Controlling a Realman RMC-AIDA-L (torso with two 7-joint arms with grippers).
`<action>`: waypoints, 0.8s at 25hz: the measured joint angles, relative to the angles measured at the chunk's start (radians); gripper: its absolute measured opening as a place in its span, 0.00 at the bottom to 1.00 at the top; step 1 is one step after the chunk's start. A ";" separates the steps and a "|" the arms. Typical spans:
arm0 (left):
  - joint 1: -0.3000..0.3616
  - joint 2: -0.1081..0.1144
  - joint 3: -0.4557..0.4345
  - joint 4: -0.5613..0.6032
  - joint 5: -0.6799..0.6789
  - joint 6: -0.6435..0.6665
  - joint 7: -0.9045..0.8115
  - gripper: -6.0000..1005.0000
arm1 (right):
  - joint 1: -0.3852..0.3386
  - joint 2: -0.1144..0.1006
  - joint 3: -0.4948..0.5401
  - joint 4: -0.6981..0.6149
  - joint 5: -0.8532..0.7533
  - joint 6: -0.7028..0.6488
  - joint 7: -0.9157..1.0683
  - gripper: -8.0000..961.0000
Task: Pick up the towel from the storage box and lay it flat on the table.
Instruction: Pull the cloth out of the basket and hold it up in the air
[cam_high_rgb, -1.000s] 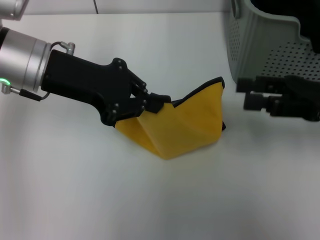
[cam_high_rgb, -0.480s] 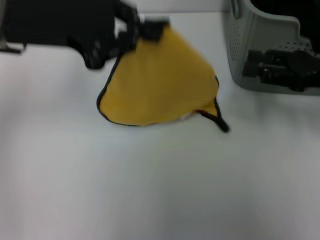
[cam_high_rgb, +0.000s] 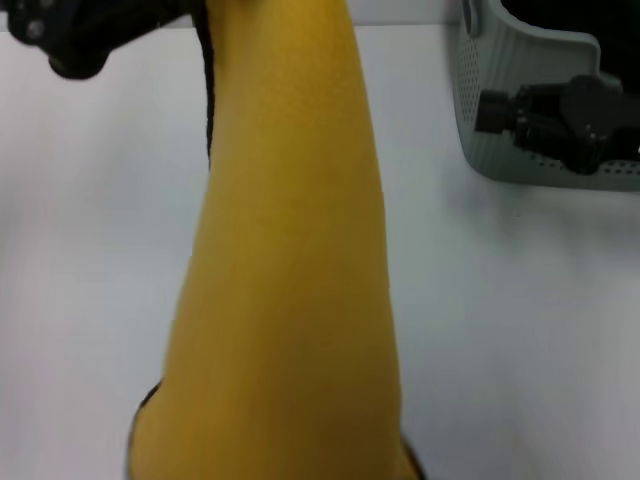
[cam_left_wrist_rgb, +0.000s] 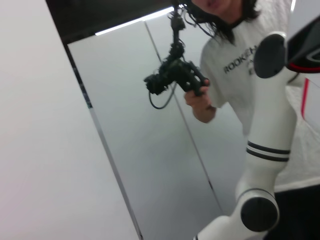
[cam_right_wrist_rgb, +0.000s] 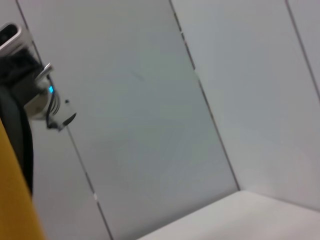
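Note:
The mustard-yellow towel (cam_high_rgb: 290, 260) hangs as one long strip high above the white table (cam_high_rgb: 520, 330), close to the head camera. Its top runs up to my left gripper (cam_high_rgb: 200, 12), which is shut on it at the upper left edge, mostly out of frame. The towel's black edging shows along its upper left side and at its bottom end. A strip of the towel (cam_right_wrist_rgb: 12, 200) also shows in the right wrist view. My right gripper (cam_high_rgb: 505, 115) hovers open and empty in front of the grey-green storage box (cam_high_rgb: 485, 60) at the far right.
The storage box stands at the table's back right corner with its dark interior facing up. In the left wrist view a person holding a camera rig (cam_left_wrist_rgb: 175, 75) stands by grey wall panels, beside a white robot arm (cam_left_wrist_rgb: 265, 150).
My left gripper has risen sharply up and back with the towel. The cloth left the table and now hangs stretched out. My right gripper has drawn back toward the box.

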 joint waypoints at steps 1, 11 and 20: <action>-0.001 -0.003 -0.006 -0.010 0.000 -0.002 0.001 0.02 | 0.003 0.000 -0.002 0.001 -0.011 0.000 -0.002 0.26; -0.004 -0.026 -0.083 -0.028 -0.024 -0.013 0.002 0.02 | 0.000 0.009 -0.065 0.004 -0.077 -0.056 -0.081 0.16; -0.043 -0.023 -0.056 -0.051 -0.017 -0.007 0.035 0.02 | 0.024 0.023 -0.072 0.096 -0.076 -0.089 -0.084 0.46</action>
